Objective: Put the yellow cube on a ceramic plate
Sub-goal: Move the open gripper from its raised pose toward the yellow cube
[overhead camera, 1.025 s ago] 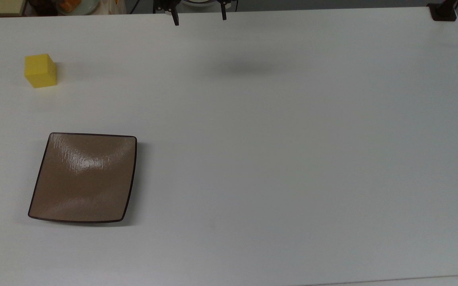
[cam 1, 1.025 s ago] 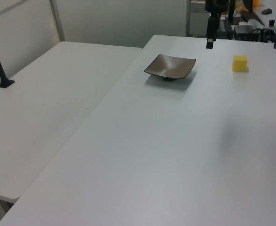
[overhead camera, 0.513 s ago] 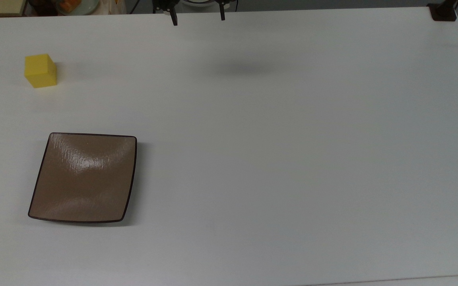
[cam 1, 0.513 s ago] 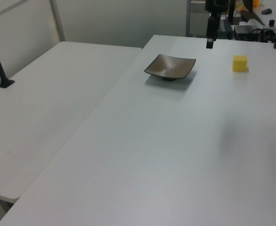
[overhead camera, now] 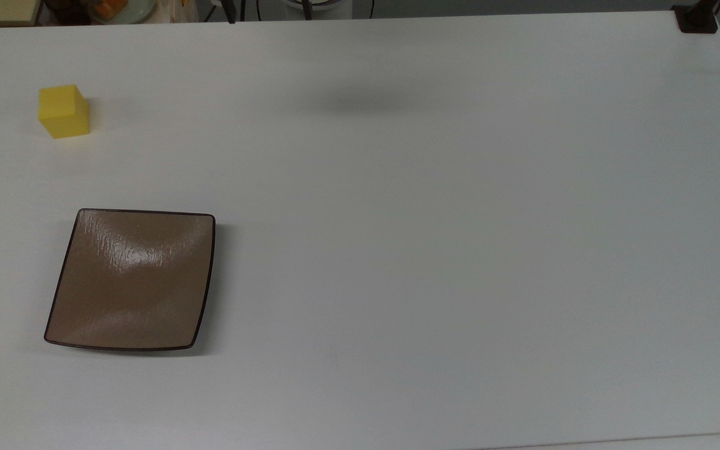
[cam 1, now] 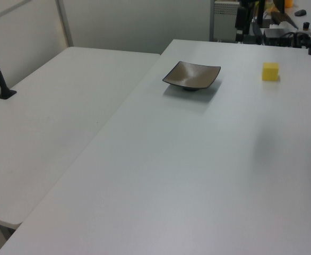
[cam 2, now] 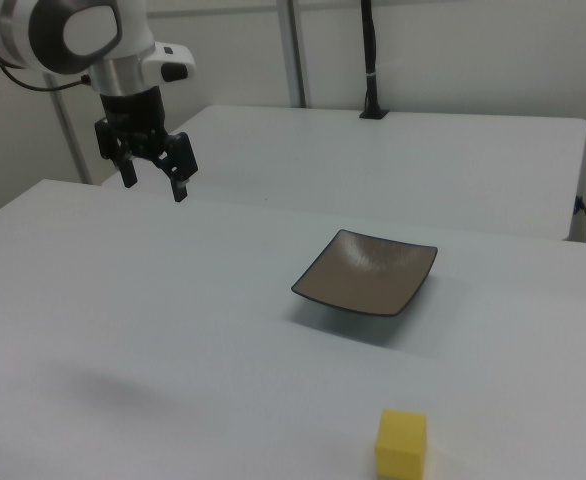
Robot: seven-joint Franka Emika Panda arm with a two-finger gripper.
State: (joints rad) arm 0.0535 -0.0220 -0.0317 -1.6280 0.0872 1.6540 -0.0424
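- Hanging high above the white surface (cam 2: 173, 330), the black two-finger gripper (cam 2: 153, 178) has its fingers (cam 2: 180, 190) spread wide apart, holding nothing.
- The small bright-yellow matte cube (overhead camera: 64, 111) (cam 1: 270, 71) (cam 2: 401, 444) rests on the surface, well apart from the plate.
- The glossy brown square ceramic plate (overhead camera: 132, 279) (cam 1: 192, 74) (cam 2: 367, 270) lies bare, nearer than the cube in the top view.

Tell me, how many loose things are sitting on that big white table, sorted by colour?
Yellow: 1, the yellow cube
Brown: 1, the ceramic plate
Total: 2, standing apart from each other, with nothing on the plate. The gripper hangs in the air above the table with its fingers spread, holding nothing.
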